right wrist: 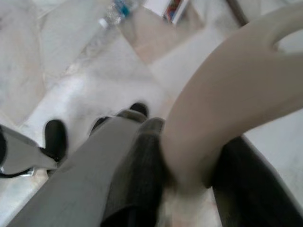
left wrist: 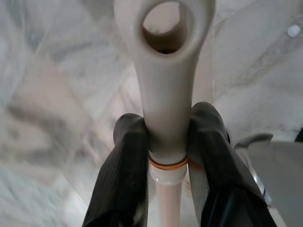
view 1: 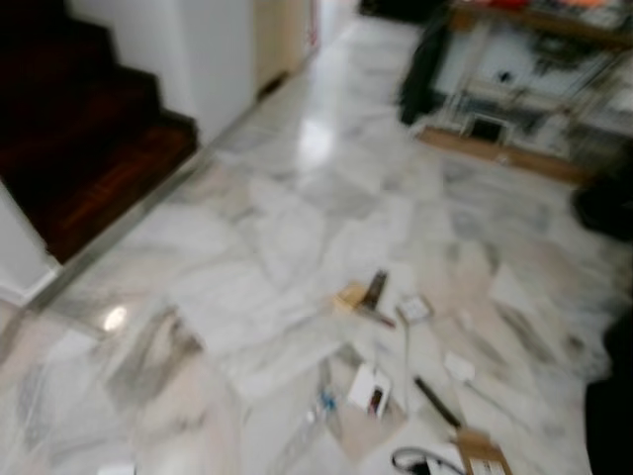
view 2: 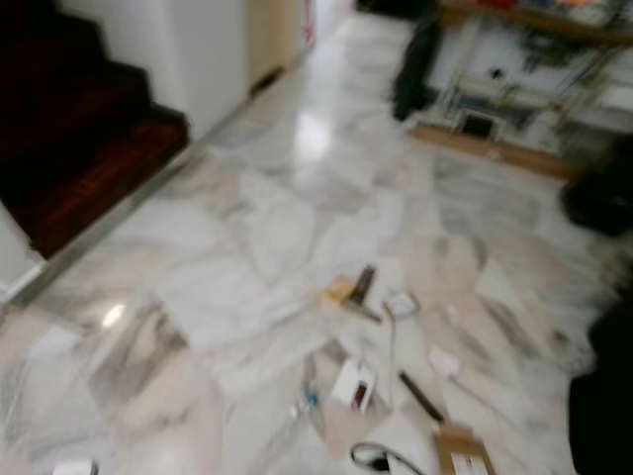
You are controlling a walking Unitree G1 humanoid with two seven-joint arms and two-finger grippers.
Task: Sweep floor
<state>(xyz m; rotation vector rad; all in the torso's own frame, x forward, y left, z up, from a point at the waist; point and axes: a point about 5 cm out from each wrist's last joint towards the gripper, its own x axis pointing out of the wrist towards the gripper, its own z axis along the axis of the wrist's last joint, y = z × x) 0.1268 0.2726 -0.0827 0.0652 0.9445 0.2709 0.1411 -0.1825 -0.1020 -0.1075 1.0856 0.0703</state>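
1. Marble floor (view 1: pixel 257 228): your head views, blurred, show it white and veined, with dark stairs (view 1: pixel 89 148) at left.
2. Litter (view 1: pixel 371 388): scattered papers, cardboard and a small bottle (right wrist: pixel 115 10), lying on the floor ahead of you.
3. Left pincer (left wrist: pixel 166 142): both fingers (left wrist: pixel 125 165) clamped on a cream handle (left wrist: pixel 165 85) just below its hanging hole.
4. Right pincer (right wrist: pixel 189 175): closed around a second cream handle (right wrist: pixel 227 94), curved.

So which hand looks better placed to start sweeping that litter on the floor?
Probably the left. The left hand is shut squarely on a pale handle just below its hanging hole. The right hand grips a curved pale handle too. The litter lies ahead, slightly right.
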